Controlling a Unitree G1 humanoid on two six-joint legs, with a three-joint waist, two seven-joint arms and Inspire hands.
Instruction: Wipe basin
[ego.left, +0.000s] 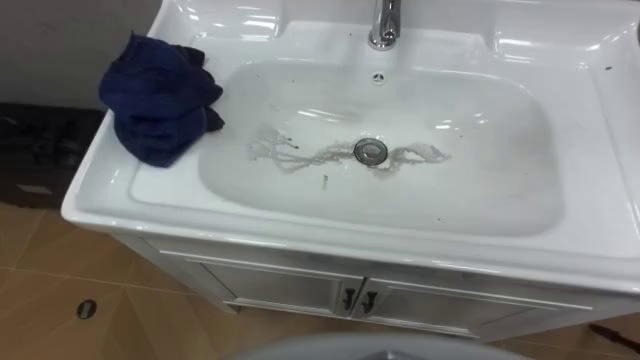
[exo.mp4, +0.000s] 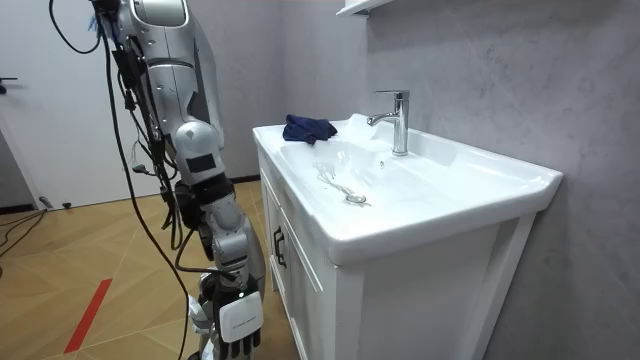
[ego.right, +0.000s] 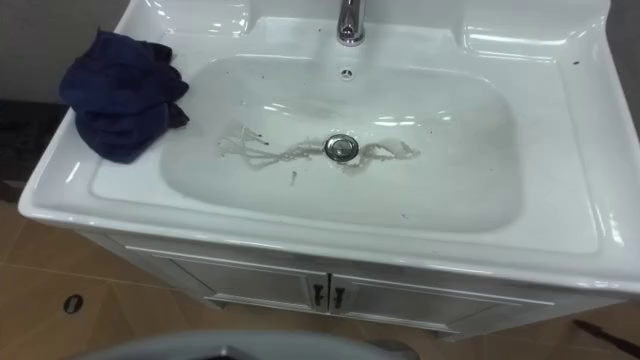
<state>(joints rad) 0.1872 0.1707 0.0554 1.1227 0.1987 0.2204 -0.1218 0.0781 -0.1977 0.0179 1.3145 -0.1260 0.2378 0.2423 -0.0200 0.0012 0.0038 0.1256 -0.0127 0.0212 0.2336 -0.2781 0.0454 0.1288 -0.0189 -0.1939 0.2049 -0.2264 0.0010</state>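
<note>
White ceramic rectangular basin (ego.left: 330, 240) on a white two-door cabinet (ego.left: 290, 285). Robot stands at its front edge. Crumpled dark blue cloth (ego.left: 158, 95) lies on the basin's left ledge, just beside the bowl, with no hand on it. Chrome faucet (ego.left: 384, 24) at back centre. Round metal drain (ego.left: 370, 151) in the bowl floor, a greyish streaky smear (ego.left: 296, 156) running across it to both sides. Right hand (exo.mp4: 238, 318) hangs low beside the cabinet, well apart from the cloth; how far open, cannot tell.

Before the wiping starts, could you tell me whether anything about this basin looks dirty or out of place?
Yes: a greyish residue streak runs across the basin floor through the drain, with dark specks nearby. The blue cloth lies bunched on the left rim.
</note>
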